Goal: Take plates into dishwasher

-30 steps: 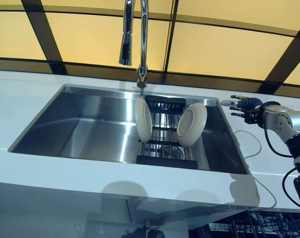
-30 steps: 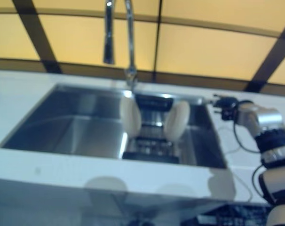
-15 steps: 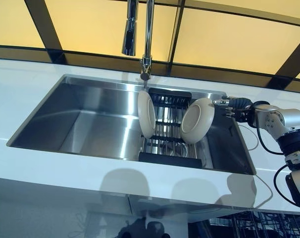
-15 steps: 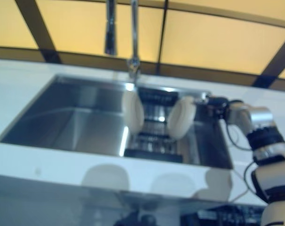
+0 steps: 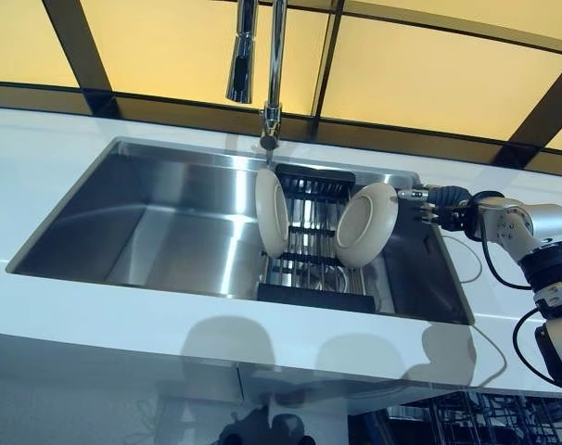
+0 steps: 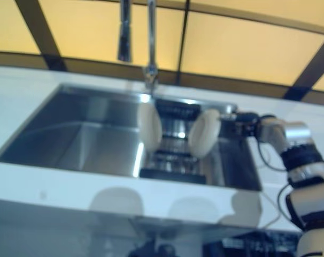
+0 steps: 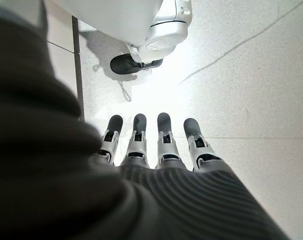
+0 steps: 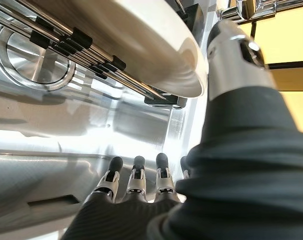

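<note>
right hand (image 5: 448, 197) reaching over the sink (image 5: 170, 222), fingers (image 8: 136, 177) straight and relaxed, right plate (image 5: 365, 225) just ahead of fingertips, left plate (image 5: 271, 212) alongside in the rack (image 5: 309, 264)

Two plates (image 5: 365, 225) upright in rack (image 5: 311, 278), sink's (image 5: 123, 222) right end.

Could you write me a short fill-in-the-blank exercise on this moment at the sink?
1. The two plates stand on edge in a black rack inside the ____.
2. The right hand is beside the plate on the robot's ____ side.
3. The fingers of the right hand are ____, holding nothing.
4. The left hand hangs over the ____, away from the sink.

Missing words: sink; right; straight; floor
</note>
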Controlling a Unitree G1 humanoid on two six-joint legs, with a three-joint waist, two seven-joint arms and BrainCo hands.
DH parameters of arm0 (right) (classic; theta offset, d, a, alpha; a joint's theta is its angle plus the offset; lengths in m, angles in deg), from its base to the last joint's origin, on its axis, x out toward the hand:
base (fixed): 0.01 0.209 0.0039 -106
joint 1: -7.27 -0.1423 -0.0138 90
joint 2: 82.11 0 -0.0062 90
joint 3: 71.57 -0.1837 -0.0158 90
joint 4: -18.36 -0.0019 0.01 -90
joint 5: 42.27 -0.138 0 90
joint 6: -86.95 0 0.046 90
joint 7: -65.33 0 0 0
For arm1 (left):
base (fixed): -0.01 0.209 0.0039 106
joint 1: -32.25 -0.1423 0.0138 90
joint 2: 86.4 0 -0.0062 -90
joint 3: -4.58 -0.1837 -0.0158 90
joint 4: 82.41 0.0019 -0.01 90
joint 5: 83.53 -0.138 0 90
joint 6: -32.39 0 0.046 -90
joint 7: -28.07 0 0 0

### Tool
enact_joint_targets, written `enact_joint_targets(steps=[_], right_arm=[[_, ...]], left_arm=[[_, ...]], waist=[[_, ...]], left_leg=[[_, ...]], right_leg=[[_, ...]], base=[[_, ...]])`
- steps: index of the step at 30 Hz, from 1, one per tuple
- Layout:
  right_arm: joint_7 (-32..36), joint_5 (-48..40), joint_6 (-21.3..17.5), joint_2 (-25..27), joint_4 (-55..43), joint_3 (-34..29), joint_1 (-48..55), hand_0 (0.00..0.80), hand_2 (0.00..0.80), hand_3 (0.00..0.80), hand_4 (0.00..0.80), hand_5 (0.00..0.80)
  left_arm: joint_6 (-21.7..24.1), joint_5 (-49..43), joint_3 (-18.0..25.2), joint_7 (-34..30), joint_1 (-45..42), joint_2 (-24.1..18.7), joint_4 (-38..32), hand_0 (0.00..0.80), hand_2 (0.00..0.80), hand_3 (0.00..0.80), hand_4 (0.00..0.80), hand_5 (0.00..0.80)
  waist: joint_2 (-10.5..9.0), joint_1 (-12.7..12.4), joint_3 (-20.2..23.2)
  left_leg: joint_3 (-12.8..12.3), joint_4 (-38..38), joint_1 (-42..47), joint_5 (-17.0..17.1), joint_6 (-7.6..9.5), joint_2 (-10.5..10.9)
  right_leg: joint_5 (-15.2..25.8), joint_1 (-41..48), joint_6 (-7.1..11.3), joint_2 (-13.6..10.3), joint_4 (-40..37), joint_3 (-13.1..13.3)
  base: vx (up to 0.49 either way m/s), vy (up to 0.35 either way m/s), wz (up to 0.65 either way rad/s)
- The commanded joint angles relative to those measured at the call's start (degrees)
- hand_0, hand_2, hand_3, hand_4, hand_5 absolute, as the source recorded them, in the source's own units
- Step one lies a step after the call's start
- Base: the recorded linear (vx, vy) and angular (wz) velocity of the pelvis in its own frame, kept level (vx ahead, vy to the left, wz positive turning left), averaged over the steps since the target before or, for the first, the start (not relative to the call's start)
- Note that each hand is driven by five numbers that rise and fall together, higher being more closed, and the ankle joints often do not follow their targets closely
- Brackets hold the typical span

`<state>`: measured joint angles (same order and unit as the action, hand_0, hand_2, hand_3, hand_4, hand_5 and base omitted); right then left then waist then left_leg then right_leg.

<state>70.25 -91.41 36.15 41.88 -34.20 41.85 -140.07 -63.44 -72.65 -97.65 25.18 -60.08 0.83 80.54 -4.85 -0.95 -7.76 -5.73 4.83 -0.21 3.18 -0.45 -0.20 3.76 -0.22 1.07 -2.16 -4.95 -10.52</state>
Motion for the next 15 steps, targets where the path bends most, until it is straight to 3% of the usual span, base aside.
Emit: enact_joint_targets(steps=[1,15], right_arm=[[-0.5,-0.9,-0.9,0.0,1.6,3.1,-6.6,0.0,0.0,0.0,0.0,0.0],[0.2,-0.7,0.5,-1.0,0.6,3.3,-6.4,0.0,0.0,0.0,0.0,0.0]], left_arm=[[0.0,1.3,-1.1,0.5,0.8,-1.3,2.3,0.0,0.0,0.0,0.0,0.0],[0.9,2.4,-1.1,1.5,1.0,-1.5,1.6,0.0,0.0,0.0,0.0,0.0]], waist=[[-0.17,-1.4,1.5],[-0.29,-1.6,1.0]], left_leg=[[-1.0,0.2,-0.4,-2.9,-1.21,0.1],[-0.9,0.2,-0.7,-2.8,-1.21,0.2]], right_leg=[[-3.2,1.1,1.83,1.9,0.0,0.4],[-3.2,0.8,1.9,1.8,0.0,0.4]], base=[[0.0,0.0,0.0],[0.0,0.0,0.0]])
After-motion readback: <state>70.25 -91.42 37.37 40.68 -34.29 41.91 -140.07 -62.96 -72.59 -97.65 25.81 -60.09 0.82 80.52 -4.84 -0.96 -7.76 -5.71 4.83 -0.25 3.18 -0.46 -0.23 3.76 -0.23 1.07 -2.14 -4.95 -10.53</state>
